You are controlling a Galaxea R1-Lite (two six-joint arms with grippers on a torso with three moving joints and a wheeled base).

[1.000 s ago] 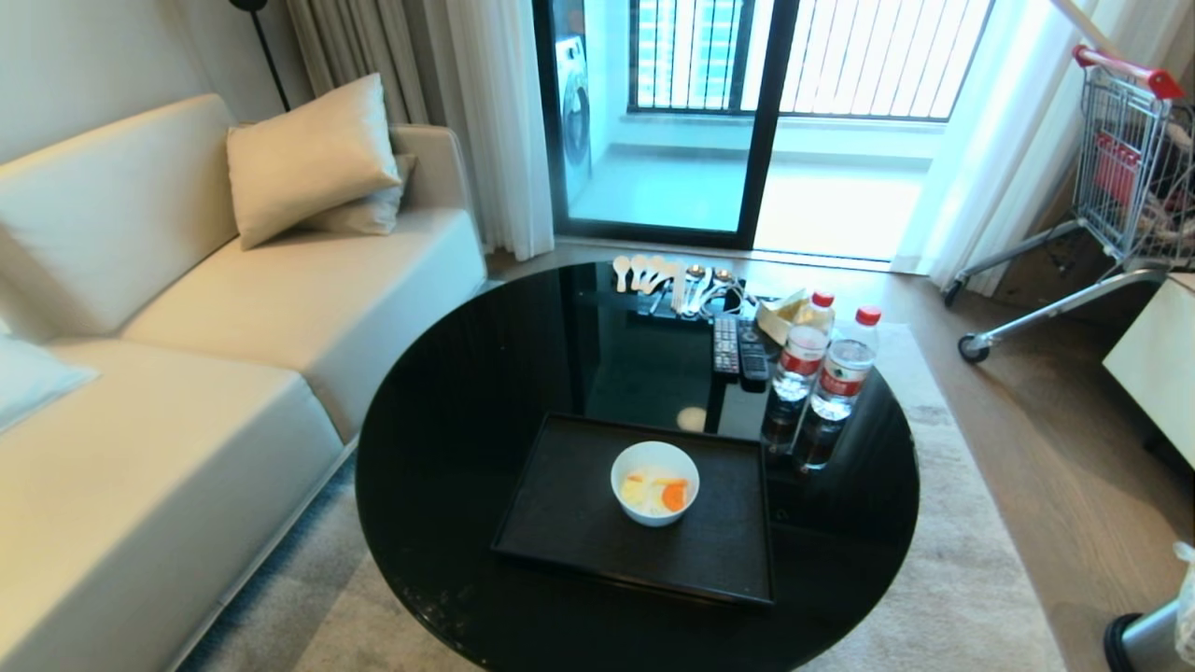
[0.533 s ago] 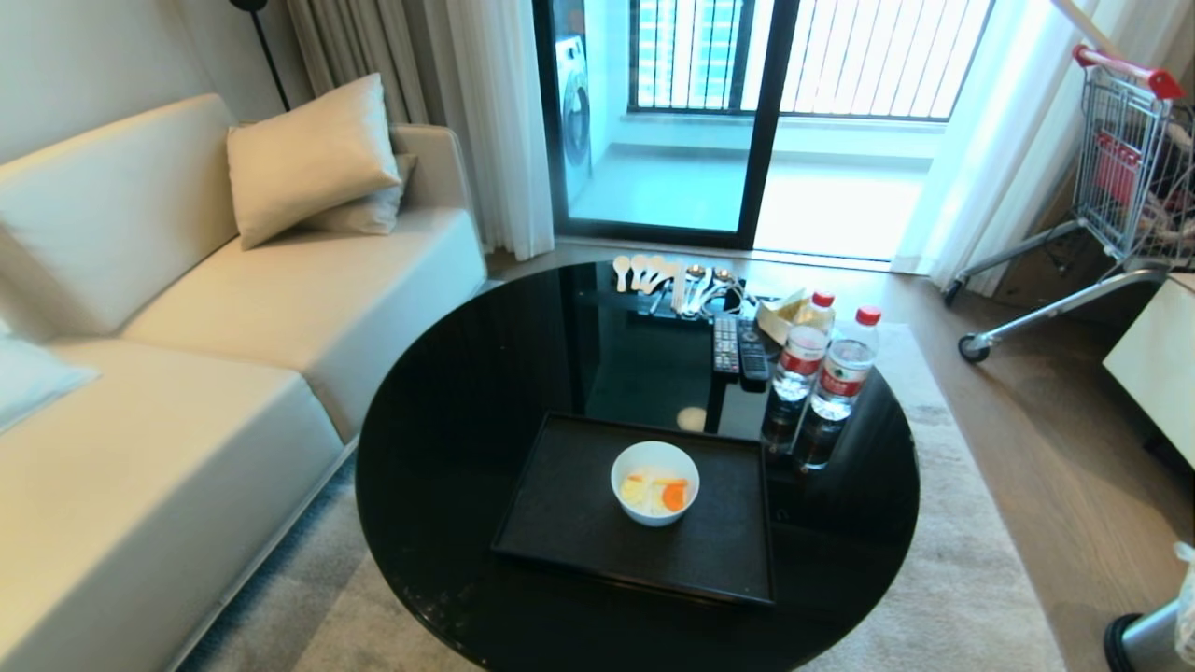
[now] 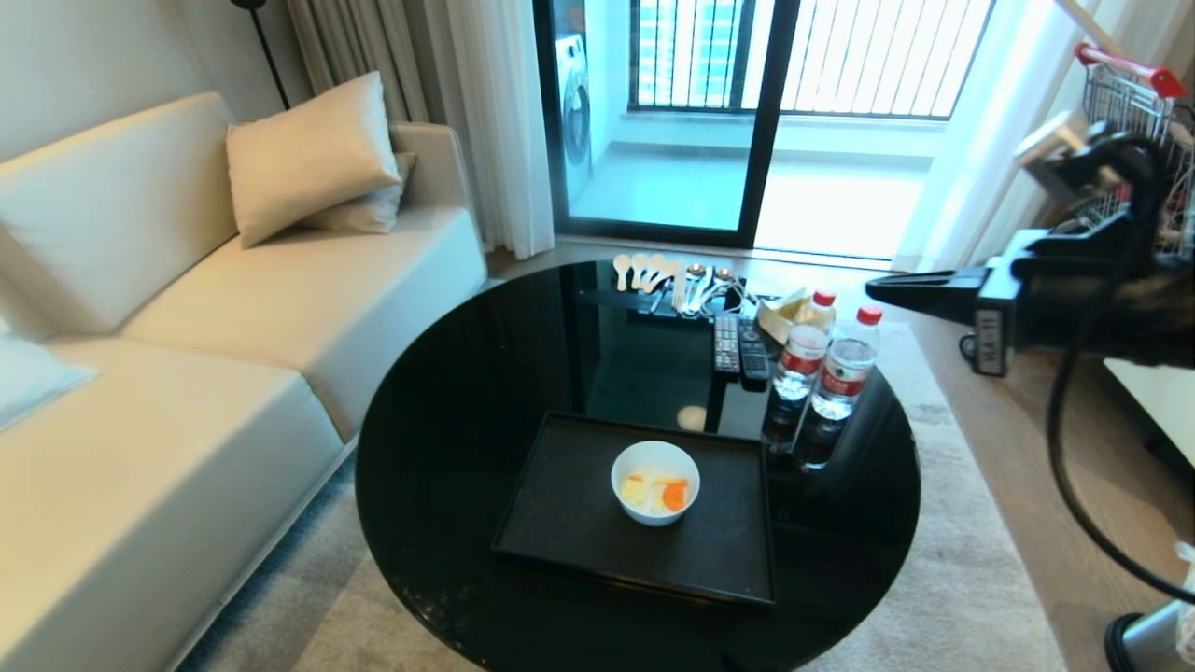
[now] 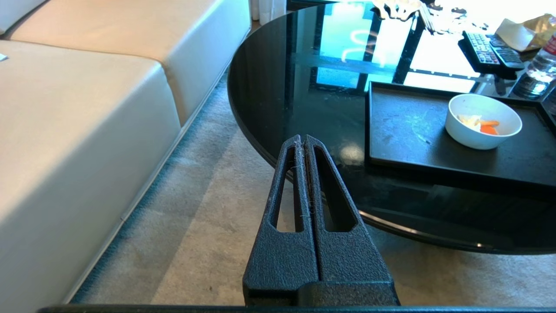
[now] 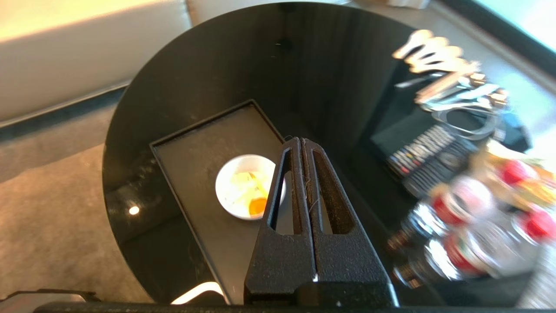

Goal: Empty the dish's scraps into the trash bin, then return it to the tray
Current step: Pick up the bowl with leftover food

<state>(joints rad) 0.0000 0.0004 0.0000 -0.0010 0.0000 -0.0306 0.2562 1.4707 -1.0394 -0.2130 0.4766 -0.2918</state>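
The right claw (image 3: 882,286) hangs high at the right side of the round surface (image 3: 467,392), its two black, grainy, wedge-shaped fingers pressed flat together with nothing between them, the tip pointing in over the surface edge. Below and inward from that tip stand two clear plastic water bottles (image 3: 829,369) with red caps and red labels, directly between the claw and the tray (image 3: 569,513). Farther in and lower lies the tray itself, flat, rectangular, matte black with a low rim. On it sits the dish (image 3: 654,482), a small round glossy white bowl, upright, toward the tray's right half. Inside it lie the scraps (image 3: 659,492): pale yellow pieces and an orange slice.

Left of the bottles lie two dark remote controls (image 3: 738,347), and farther from the tray a crumpled yellowish packet (image 3: 782,313) and a row of pale spoons (image 3: 653,275). The surface is glossy black and mirrors the window. Well below the claw, on the floor at the picture's corner, shows the trash bin (image 3: 1141,641), steel with a black base ring.

The left claw (image 4: 302,143) hovers low outside the surface's near edge over the grey carpet (image 4: 208,243), fingers likewise shut on nothing, with a cream leather sofa (image 4: 78,130) beside it.
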